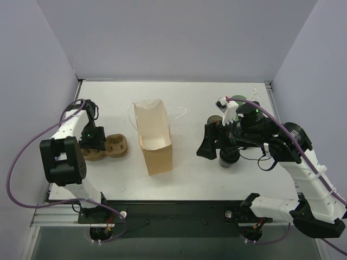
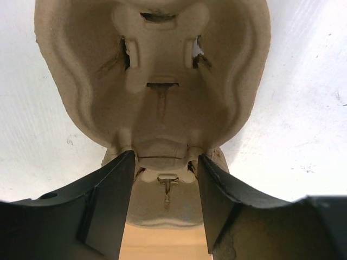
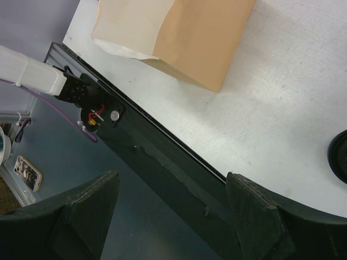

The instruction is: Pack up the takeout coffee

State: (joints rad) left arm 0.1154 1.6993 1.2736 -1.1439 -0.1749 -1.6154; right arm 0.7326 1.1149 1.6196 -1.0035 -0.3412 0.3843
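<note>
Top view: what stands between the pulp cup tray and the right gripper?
The tan paper bag, upright with its top open, stands between the pulp tray and the right gripper. The top external view shows it.

Even, diffuse overhead light fills the pale-walled enclosure in the top view. The table point(image 1: 190, 179) is bright, and the paper bag point(image 1: 154, 138) casts only a soft, short shadow at its base. The picture is sharp, though the strip below the table's near edge falls dim. From the left wrist, the pulp tray point(image 2: 157, 81) is warmly lit and slightly soft at close range, and the table around it is nearly blown out to white. The left gripper point(image 2: 165, 158) reads as near-black, unfocused shapes. The right wrist view is crisp on the table's grain, crossed by a faint grey shadow — the right gripper point(image 3: 172, 181) sits dark and blurred in the foreground.
</note>
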